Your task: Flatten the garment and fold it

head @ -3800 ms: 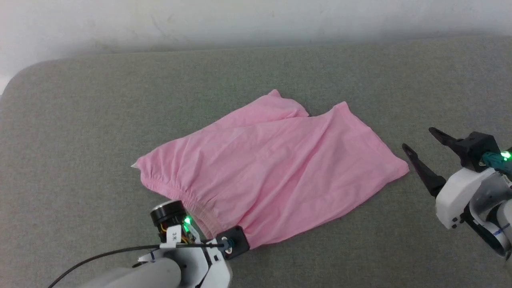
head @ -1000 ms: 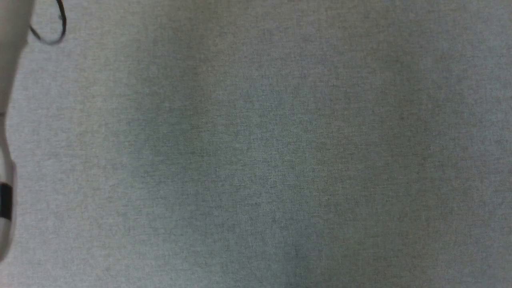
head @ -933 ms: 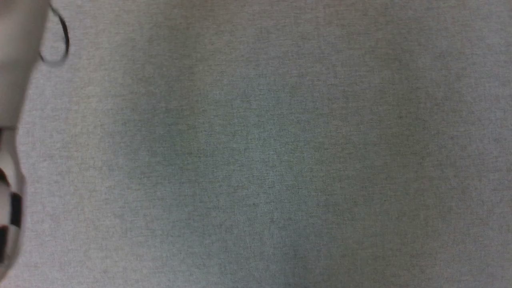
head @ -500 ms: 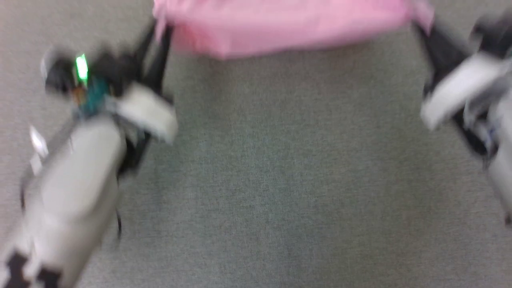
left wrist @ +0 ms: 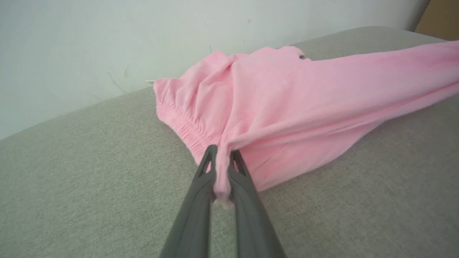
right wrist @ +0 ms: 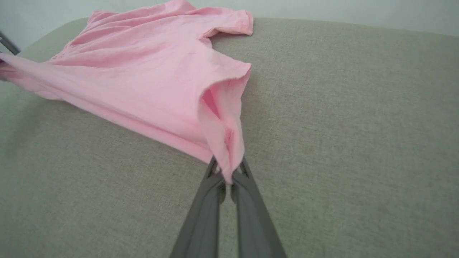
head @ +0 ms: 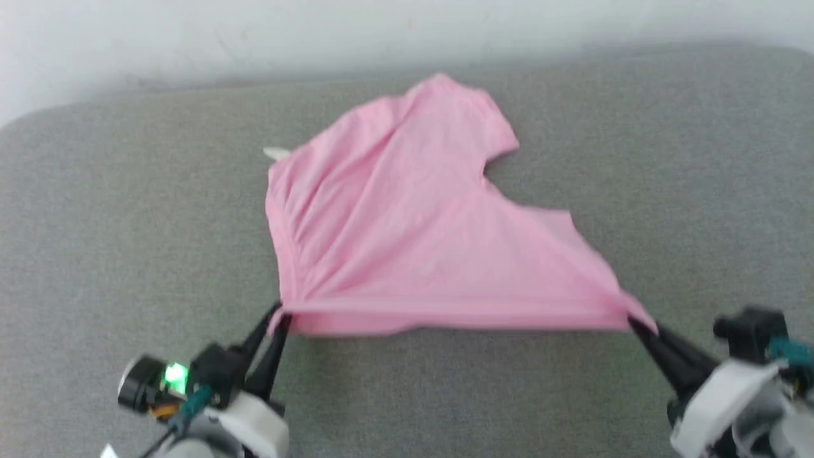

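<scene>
The light pink shorts [head: 407,235] lie on the grey padded table, stretched taut along their near edge between my two grippers. My left gripper [head: 278,318] is shut on the near left corner by the gathered waistband [left wrist: 186,129]; in the left wrist view the cloth sits pinched between the left gripper [left wrist: 222,172]. My right gripper [head: 636,321] is shut on the near right corner, a leg hem, seen pinched in the right gripper [right wrist: 227,175]. The far leg [head: 464,114] rests on the table. A small white tag [head: 276,152] sticks out at the far left.
The grey fabric table [head: 127,222] spreads wide on all sides of the shorts. A pale wall [head: 191,38] rises just behind the table's far edge. The table's rounded left corner [head: 25,121] shows at far left.
The camera swung down to bare table and back up. Both grippers, the right one open and apart from the shorts 3.8 s ago, now grip its near corners and hold the edge stretched.
</scene>
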